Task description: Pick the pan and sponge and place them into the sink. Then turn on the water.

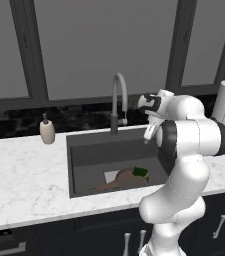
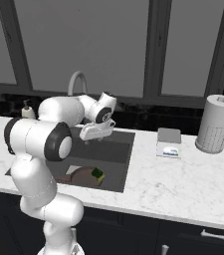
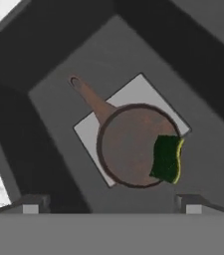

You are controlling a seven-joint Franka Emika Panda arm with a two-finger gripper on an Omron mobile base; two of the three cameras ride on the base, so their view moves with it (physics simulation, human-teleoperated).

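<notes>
The white Franka arm with dark joints [image 1: 184,150] rises from its base, bends at a raised elbow and reaches forward. Its two-finger gripper [image 3: 111,203] points downward, jaws spread wide with nothing between them; the small dark fingertips [image 3: 30,203] stand far apart.

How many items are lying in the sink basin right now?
2: the pan on the sink floor's pale patch, and the sponge resting in the pan at its rim.

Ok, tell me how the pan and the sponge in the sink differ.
The pan is round and dark brown with a long handle; the sponge is rectangular, green with a yellow layer. The pan is far larger. The pan lies on the basin floor; the sponge rests at the pan's edge. Both are inside the sink.
</notes>
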